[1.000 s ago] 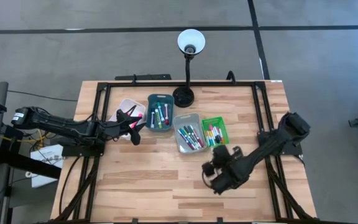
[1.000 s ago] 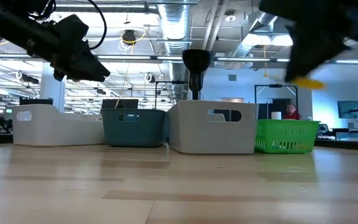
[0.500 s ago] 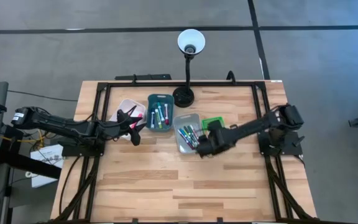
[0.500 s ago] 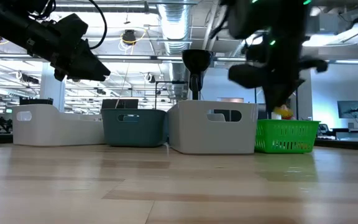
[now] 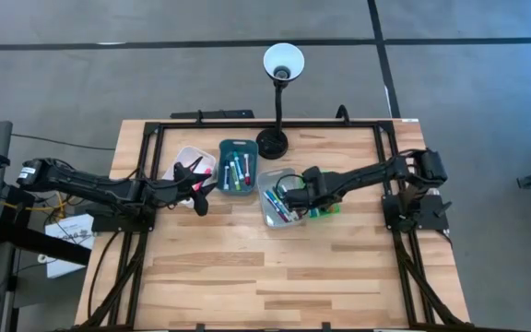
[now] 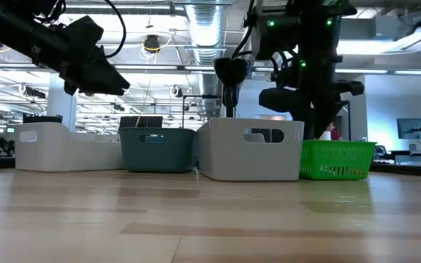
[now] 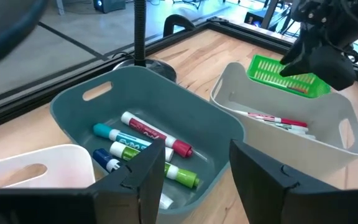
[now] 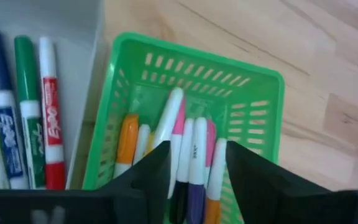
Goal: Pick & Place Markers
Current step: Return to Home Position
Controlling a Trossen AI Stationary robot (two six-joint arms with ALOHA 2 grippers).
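Several markers lie in the green basket, more in the grey tray and in the teal tray. My right gripper hovers open just above the green basket, its fingers standing over the markers without touching them. My left gripper hangs open above the white tray, next to the teal tray, with nothing between its fingers. In the low view it stands high over the trays.
The four containers stand in a row in the far half of the table, the grey tray between teal and green. A black desk lamp has its base right behind them. The near half of the wooden table is bare.
My right gripper has swung from the near right part of the table toward the far edge, ending low over the green basket. A yellow-orange thing that showed under it in the low view no longer shows there.
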